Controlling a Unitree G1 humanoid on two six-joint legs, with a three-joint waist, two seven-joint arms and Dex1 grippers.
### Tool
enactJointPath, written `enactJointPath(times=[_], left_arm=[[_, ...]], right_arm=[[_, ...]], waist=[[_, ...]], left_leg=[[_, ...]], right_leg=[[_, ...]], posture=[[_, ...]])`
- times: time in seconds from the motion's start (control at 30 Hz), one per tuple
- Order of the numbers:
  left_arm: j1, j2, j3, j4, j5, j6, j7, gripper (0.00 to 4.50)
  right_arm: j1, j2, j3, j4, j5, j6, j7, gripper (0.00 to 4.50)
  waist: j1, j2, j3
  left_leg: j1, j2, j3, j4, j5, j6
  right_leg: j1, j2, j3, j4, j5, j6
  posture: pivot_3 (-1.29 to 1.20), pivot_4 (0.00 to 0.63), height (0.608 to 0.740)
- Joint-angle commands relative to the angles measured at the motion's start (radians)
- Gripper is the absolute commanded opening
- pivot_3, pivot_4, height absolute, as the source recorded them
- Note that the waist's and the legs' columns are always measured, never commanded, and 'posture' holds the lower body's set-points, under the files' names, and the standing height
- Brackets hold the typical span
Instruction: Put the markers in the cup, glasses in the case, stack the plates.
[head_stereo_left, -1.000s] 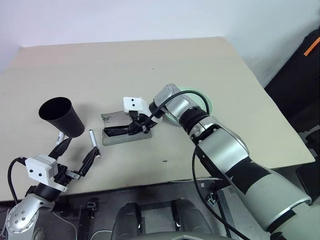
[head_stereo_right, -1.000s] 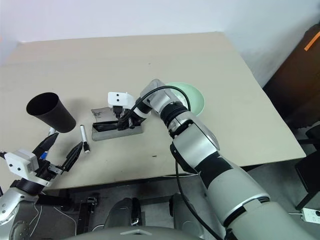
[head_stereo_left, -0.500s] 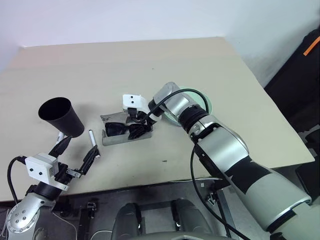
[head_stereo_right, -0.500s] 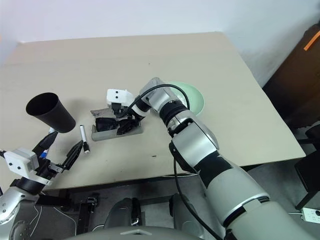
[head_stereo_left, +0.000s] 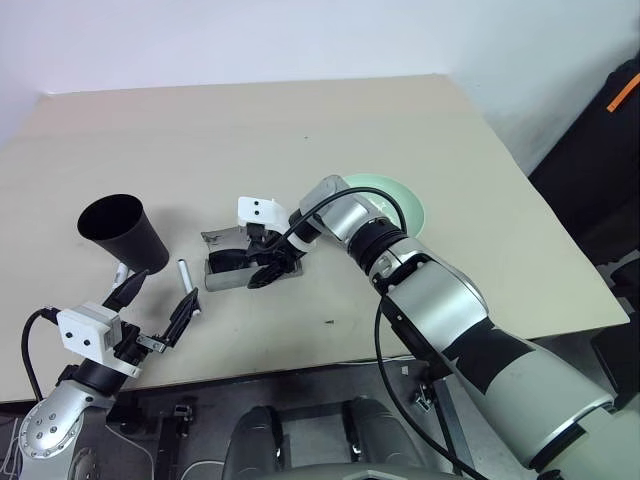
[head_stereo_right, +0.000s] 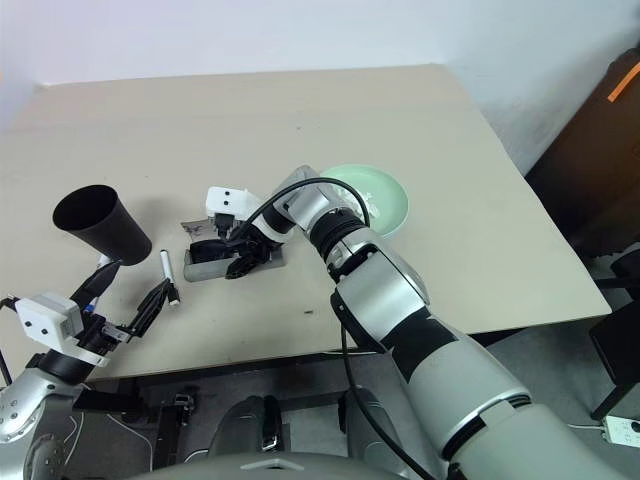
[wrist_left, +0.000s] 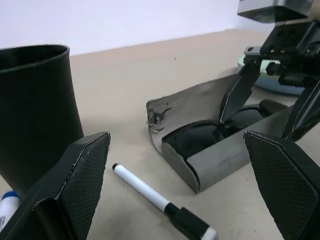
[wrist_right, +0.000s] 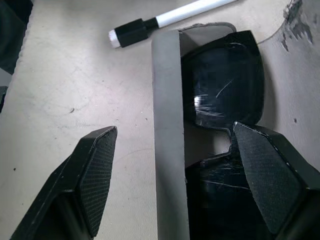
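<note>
The black-framed glasses (wrist_right: 225, 95) lie inside the open grey case (head_stereo_left: 225, 279) at the table's middle. My right gripper (head_stereo_left: 262, 262) hangs open over them, one finger on each side of the case's near wall (wrist_right: 167, 140), holding nothing. The black cup (head_stereo_left: 122, 230) stands upright at the left. The black-capped marker (head_stereo_left: 187, 288) lies between cup and case. The blue-capped marker (wrist_left: 6, 207) lies beside the cup's base. My left gripper (head_stereo_left: 152, 307) is open and empty near the front edge, pointing at the cup and markers. The mint green plate (head_stereo_left: 400, 196) sits right of the case, partly behind my right arm.
The case's lid (wrist_left: 190, 102) stands propped open on the far side. The table's front edge (head_stereo_left: 300, 365) runs close behind my left gripper. Dark furniture with an orange strip (head_stereo_left: 622, 92) stands beyond the table's right side.
My right gripper has opened and let go of the glasses, which now rest in the case. The left arm has kept still.
</note>
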Motion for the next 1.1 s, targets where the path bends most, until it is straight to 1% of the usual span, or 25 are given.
enactJointPath(times=[0.03,0.3,0.47,0.73,1.1], left_arm=[[-0.003,0.007,0.009,0.003,0.002,-0.033,-0.018,4.5],[-0.004,0.004,0.011,0.021,0.003,-0.05,-0.027,4.5],[-0.005,0.005,0.008,0.015,0.005,-0.047,-0.025,4.5],[0.001,0.008,0.014,0.012,0.002,-0.045,-0.029,4.5],[0.005,0.0,0.0,0.016,0.018,-0.053,-0.035,4.5]], right_arm=[[-0.013,0.007,-0.001,-0.038,0.0,0.003,0.016,3.92],[-0.025,-0.008,-0.026,-0.089,0.036,0.019,0.079,3.92],[-0.032,0.0,-0.04,-0.075,0.037,0.017,0.016,3.92],[-0.022,0.012,-0.027,-0.037,0.017,0.041,-0.052,3.92],[-0.008,0.007,0.011,-0.053,-0.006,0.067,0.032,3.92]], waist=[[0.0,0.0,0.0],[0.0,0.0,0.0],[0.0,0.0,0.0],[0.0,0.0,0.0],[0.0,0.0,0.0]], left_leg=[[0.0,0.0,0.0,0.0,0.0,0.0],[0.0,0.0,0.0,0.0,0.0,0.0],[0.0,0.0,0.0,0.0,0.0,0.0],[0.0,0.0,0.0,0.0,0.0,0.0],[0.0,0.0,0.0,0.0,0.0,0.0]], right_leg=[[0.0,0.0,0.0,0.0,0.0,0.0],[0.0,0.0,0.0,0.0,0.0,0.0],[0.0,0.0,0.0,0.0,0.0,0.0],[0.0,0.0,0.0,0.0,0.0,0.0],[0.0,0.0,-0.001,0.0,0.0,0.0]], posture=[[0.0,0.15,0.726],[0.0,0.15,0.726],[0.0,0.15,0.726],[0.0,0.15,0.726],[0.0,0.15,0.726]])
